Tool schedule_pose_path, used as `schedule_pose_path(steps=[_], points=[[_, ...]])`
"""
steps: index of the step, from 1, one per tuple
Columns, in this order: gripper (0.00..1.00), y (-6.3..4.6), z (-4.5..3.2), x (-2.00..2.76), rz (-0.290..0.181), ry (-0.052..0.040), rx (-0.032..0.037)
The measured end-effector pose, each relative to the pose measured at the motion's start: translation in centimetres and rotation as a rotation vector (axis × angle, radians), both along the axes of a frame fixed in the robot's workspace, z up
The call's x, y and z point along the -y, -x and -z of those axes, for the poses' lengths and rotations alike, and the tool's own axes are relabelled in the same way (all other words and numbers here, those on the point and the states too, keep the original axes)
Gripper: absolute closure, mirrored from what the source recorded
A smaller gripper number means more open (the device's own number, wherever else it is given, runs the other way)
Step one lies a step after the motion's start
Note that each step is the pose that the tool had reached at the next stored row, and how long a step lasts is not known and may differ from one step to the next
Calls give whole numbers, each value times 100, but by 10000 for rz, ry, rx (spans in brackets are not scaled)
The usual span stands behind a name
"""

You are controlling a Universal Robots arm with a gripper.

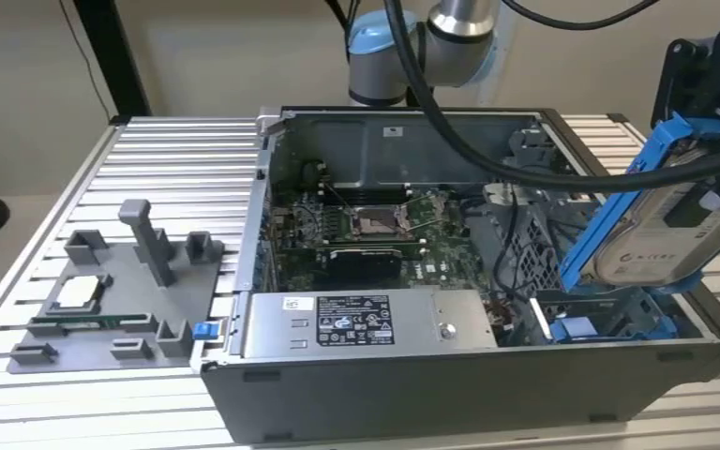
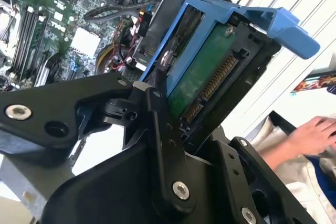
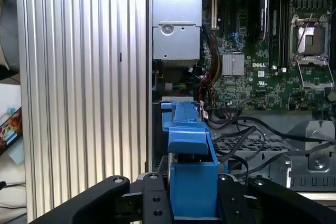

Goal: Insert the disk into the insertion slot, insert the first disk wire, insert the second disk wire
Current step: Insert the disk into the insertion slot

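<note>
The black two-fingered hand (image 3: 191, 203) is gripping the flat rectangular silver-grey disk (image 1: 655, 246), which is sitting clipped in a bright blue plastic carrier. In both wrist views a black finger is pressing on each side of that carrier.

The disk is hanging steeply tilted over the open dark grey PC case (image 1: 460, 398), at the case's corner on the exterior view's right. Its white label is facing out, w/ some print on it. In the second wrist view the disk's green circuit board & connector row are facing the camera.

The narrow rectangular insertion slot (image 1: 610, 321) of the grey perforated metal drive cage is lying inside the case, right below the disk's lower end, w/ blue plastic parts in it. Can't tell if disk & slot are touching; the disk isn't seated.

Labels:
- The silver-grey power-supply box (image 1: 360, 323) along the case's near wall is carrying a black label & a small white sticker.
- The green motherboard (image 1: 379, 220), mid-case, is showing white print.

Room:
- The case's side rim is standing just beside the carrier's edge.
- Thin black wires (image 3: 247, 129) are crossing the cage near the slot.
- Thick black cables (image 1: 460, 112) are arching over the case's far part.
- The ribbed aluminium surface (image 1: 172, 159) is carrying a grey plastic fixture tray (image 1: 123, 309) w/ upright posts, just beside the case on the exterior view's left.
- In the second wrist view a person's hand (image 2: 315, 132) is lying outside the case.
</note>
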State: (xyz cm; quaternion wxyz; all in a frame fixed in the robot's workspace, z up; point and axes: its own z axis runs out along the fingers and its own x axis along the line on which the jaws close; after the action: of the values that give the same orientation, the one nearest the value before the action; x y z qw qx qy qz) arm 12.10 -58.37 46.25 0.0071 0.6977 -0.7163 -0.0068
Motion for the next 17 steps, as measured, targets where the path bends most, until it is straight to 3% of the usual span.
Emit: schedule_pose_path(steps=[5, 13, 17], points=[[100, -1, 13, 0, 0, -2, 0], [100, -27, 154, -6, 0, -3, 0], [100, -32, 220, -39, -19, -16, 11]])
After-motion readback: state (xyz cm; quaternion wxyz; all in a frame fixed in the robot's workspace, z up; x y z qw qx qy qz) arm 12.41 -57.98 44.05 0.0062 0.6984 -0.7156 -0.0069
